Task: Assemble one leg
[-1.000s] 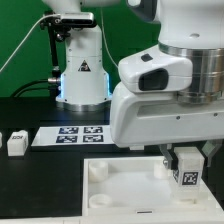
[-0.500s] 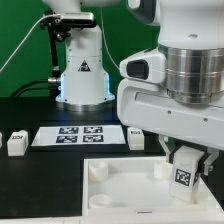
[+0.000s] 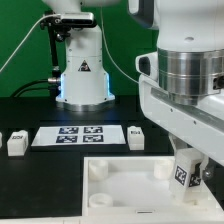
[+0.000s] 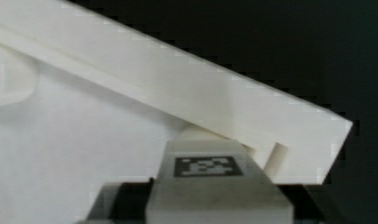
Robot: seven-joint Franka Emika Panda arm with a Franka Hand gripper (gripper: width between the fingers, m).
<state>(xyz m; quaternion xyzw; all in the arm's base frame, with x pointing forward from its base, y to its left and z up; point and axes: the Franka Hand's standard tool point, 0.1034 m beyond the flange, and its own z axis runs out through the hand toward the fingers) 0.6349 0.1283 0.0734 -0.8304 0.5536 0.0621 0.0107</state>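
As gripper stands closed narrow on leg, I place leg over corner of square part at exterior view's right; contact with part: cannot tell. I judge leg light, stiff plastic, smooth and slip-prone, not fragile. Best hold: two plain opposite sides, upper half, tag unobstructed, lower end free for seating. Also shown: spare leg just beside marker board.

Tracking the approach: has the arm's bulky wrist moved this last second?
Yes, the wrist went toward the exterior view's right, uncovering the marker board's end and a loose leg.
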